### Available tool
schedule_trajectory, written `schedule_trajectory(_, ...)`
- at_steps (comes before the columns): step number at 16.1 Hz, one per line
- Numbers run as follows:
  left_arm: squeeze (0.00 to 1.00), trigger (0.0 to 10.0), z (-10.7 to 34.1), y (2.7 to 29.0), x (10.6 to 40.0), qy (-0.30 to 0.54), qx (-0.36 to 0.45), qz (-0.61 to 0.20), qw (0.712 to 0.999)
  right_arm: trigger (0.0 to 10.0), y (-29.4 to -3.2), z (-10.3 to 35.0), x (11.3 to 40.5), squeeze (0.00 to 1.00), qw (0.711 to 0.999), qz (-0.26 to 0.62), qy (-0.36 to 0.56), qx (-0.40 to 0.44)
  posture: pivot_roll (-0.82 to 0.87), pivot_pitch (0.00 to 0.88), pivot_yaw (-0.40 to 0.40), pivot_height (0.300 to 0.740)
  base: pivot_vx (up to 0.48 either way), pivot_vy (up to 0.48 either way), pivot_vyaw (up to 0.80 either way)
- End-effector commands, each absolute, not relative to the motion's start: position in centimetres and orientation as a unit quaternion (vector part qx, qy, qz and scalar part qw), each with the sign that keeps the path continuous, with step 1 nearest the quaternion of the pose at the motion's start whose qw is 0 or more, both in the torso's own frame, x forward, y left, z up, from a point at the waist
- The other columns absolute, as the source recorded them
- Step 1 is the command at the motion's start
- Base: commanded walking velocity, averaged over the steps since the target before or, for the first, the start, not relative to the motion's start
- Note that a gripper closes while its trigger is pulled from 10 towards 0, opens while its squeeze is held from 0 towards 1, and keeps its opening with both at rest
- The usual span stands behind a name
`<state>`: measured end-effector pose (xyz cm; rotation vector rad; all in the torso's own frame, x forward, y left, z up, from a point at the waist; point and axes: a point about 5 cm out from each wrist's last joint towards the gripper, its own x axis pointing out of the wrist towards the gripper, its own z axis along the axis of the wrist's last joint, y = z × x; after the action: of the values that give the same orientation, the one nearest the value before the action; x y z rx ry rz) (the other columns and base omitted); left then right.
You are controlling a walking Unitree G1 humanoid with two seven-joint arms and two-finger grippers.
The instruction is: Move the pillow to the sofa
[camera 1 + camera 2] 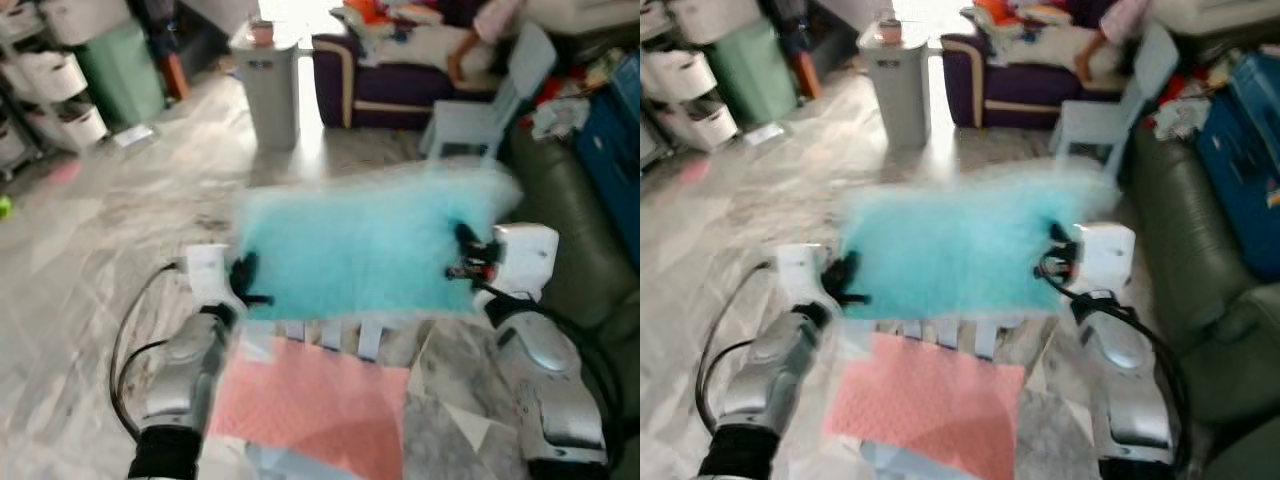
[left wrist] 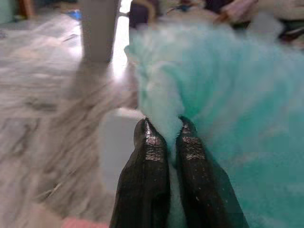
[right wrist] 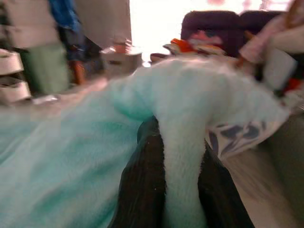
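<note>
Between the two arms, the fluffy pillow (image 1: 365, 250) hangs stretched level above the floor, left gripper (image 1: 245, 283) pinching its nine o'clock edge and right gripper (image 1: 470, 252) its three o'clock edge, presumably so it carries flat toward the sofa (image 1: 580, 230).

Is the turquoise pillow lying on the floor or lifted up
Lifted. The pillow hangs spread between the left gripper and right gripper, each pinching one edge.
</note>
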<state>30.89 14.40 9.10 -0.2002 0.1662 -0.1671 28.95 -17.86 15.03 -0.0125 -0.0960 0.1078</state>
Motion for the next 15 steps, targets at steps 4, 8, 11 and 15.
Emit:
schedule_trajectory(4, 0.00, 10.0, 9.07, 16.74, 30.40, 0.072, -0.100, -0.066, 0.990, 10.0, -16.19, 16.12, 29.18, 0.00, 0.994, 0.084, -0.067, 0.001, -0.14, 0.000, 0.034, 0.740, 0.000, 0.000, 0.00)
schedule_trajectory(8, 0.00, 10.0, 8.97, 16.48, 30.15, 0.076, -0.101, -0.066, 0.990, 10.0, -16.14, 15.89, 29.13, 0.00, 0.995, 0.086, -0.058, 0.005, -0.14, 0.000, 0.031, 0.740, 0.000, 0.000, 0.00)
schedule_trajectory(11, 0.00, 10.0, 8.97, 16.43, 30.01, 0.076, -0.106, -0.067, 0.989, 10.0, -15.97, 15.85, 29.09, 0.00, 0.994, 0.091, -0.056, 0.008, -0.14, 0.000, 0.029, 0.740, 0.000, 0.000, 0.00)
schedule_trajectory(15, 0.00, 10.0, 8.90, 16.20, 29.98, 0.077, -0.106, -0.075, 0.989, 10.0, -16.10, 15.80, 29.03, 0.00, 0.995, 0.089, -0.052, 0.013, -0.15, 0.000, 0.029, 0.740, 0.000, 0.000, 0.00)
